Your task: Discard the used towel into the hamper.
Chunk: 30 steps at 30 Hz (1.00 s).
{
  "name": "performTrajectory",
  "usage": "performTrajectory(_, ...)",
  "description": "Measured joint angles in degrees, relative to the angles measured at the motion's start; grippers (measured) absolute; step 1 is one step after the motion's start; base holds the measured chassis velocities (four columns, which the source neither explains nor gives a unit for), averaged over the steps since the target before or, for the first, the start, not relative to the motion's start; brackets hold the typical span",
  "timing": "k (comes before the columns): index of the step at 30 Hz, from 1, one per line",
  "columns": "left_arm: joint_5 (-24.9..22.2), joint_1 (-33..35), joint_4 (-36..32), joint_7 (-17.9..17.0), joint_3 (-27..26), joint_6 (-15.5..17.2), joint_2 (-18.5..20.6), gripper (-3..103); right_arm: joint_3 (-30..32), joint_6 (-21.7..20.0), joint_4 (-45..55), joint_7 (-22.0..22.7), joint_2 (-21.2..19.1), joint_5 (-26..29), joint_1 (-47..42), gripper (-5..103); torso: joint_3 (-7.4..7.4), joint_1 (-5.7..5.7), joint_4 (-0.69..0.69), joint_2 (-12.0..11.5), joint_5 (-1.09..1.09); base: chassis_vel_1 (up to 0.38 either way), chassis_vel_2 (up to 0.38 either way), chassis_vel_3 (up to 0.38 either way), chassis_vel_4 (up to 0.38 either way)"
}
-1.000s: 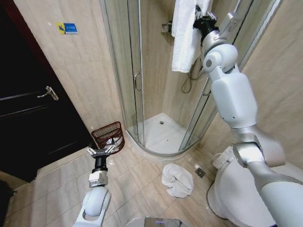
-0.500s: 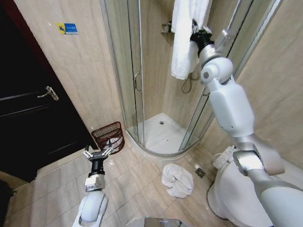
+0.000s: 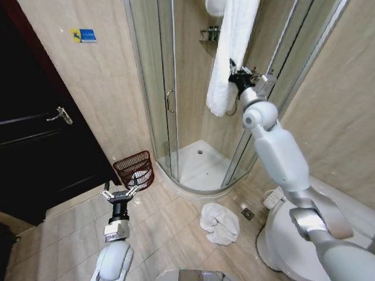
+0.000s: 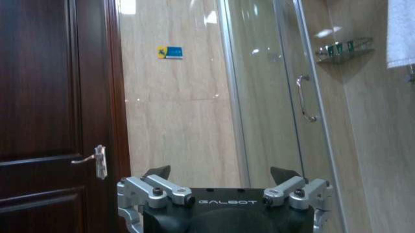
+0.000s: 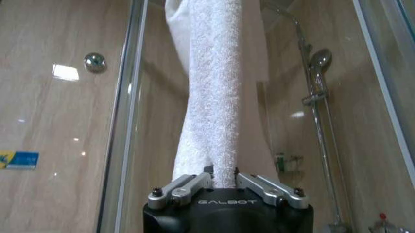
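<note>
A long white towel (image 3: 231,52) hangs from above the shower stall, drawn taut into a narrow strip. High at the stall's open side, my right gripper (image 3: 233,75) is shut on the towel; in the right wrist view the towel (image 5: 217,87) runs straight up out of the pinched gripper (image 5: 222,177). The hamper (image 3: 133,167), a small dark reddish-brown open-weave basket, stands on the floor against the wall, left of the shower. My left gripper (image 3: 120,193) hovers low just in front of the hamper, open and holding nothing (image 4: 222,172).
A second white towel (image 3: 220,222) lies crumpled on the tiles in front of the shower tray (image 3: 202,172). A toilet (image 3: 293,234) fills the lower right. A dark wooden door (image 3: 35,129) stands at left, and a floor drain (image 3: 248,213) sits near the toilet.
My right gripper has come down and leftward with the towel, pulling it longer and tauter. My left arm has sunk slightly, staying open by the hamper.
</note>
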Motion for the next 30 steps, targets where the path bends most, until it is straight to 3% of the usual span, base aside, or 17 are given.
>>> performTrajectory(6, -0.02, 0.27, -0.05, 0.12, -0.66, -0.50, 0.02, 100, 0.81, 0.40, 1.81, -0.38, -0.52, -1.15, -4.95, 4, 0.01, 0.01, 0.01, 0.00, 0.01, 0.000, 0.000, 0.000, 0.000)
performTrajectory(12, -0.32, 0.93, -0.25, 0.32, -1.28, -1.17, -0.13, 100, 4.69, 0.96, 5.21, -1.29, -0.21, -3.48, -15.86, 4, 0.01, 0.01, 0.00, -0.01, 0.01, 0.000, 0.000, 0.000, 0.000)
performTrajectory(30, -0.40, 1.40, -0.17, 0.36, -0.53, -1.66, 0.04, 100, 13.93, 3.11, 14.70, -5.28, 1.62, -9.53, -36.92, 4, 0.00, 0.00, 0.01, 0.00, 0.00, 0.000, 0.000, 0.000, 0.000)
